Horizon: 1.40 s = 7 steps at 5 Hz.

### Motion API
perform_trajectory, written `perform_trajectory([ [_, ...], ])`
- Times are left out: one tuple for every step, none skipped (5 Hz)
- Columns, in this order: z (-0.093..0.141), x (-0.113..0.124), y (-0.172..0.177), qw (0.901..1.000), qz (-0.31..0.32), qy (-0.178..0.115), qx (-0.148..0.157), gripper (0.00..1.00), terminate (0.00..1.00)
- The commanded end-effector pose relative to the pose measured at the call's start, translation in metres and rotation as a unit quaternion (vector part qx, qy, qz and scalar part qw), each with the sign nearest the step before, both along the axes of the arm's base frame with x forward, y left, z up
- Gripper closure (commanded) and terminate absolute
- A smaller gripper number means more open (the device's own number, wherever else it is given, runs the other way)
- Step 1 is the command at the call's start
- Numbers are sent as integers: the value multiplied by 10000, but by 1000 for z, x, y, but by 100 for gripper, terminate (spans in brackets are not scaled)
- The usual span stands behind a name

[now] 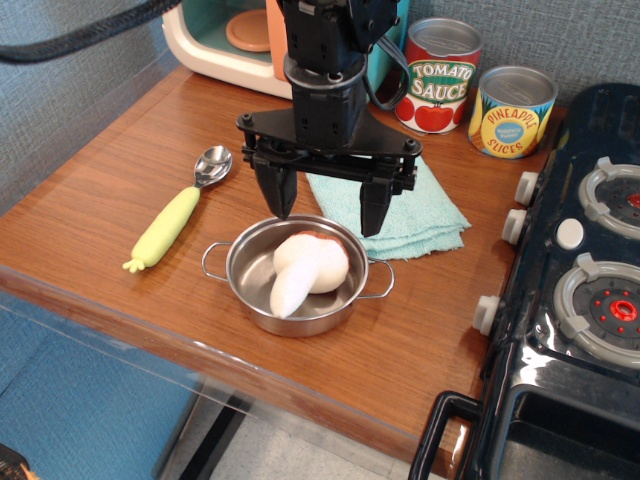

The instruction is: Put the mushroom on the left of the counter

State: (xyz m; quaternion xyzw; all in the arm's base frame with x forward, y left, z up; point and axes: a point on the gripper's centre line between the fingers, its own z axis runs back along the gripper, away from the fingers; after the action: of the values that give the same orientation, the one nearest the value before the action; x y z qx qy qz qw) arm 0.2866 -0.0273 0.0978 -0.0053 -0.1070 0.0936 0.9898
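Gripper (pixel 324 203) spread wide, empty, above pot (pixel 247 277) near counter (pixel 90 215) front edge. Mushroom (pixel 308 272) lies in pot. Spoon (pixel 177 214) occupies left side; bare wood toward back-left corner.

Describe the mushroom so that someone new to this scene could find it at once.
On the brown wooden counter, left of the black toy stove, a small steel pot with two loop handles stands near the front edge. The mushroom lies on its side inside it, under the open gripper. It is the only cream-white, rounded thing there.
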Motion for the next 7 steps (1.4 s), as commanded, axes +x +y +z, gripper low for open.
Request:
perform_trajectory([
  [0,0,0,10000,0,0,0,0,0],
  [9,-5,21,9996,184,-203,-77,0,0],
  [1,-14,10,9997,-88,-193,-146,0,0],
  [-17,-21,6,9998,-148,-23,-105,0,0],
  [-39,-24,1,9996,-189,183,-109,0,0],
  [-56,-30,5,9987,-157,483,22,0,0],
  [-66,-32,12,9979,-57,636,88,0,0],
])
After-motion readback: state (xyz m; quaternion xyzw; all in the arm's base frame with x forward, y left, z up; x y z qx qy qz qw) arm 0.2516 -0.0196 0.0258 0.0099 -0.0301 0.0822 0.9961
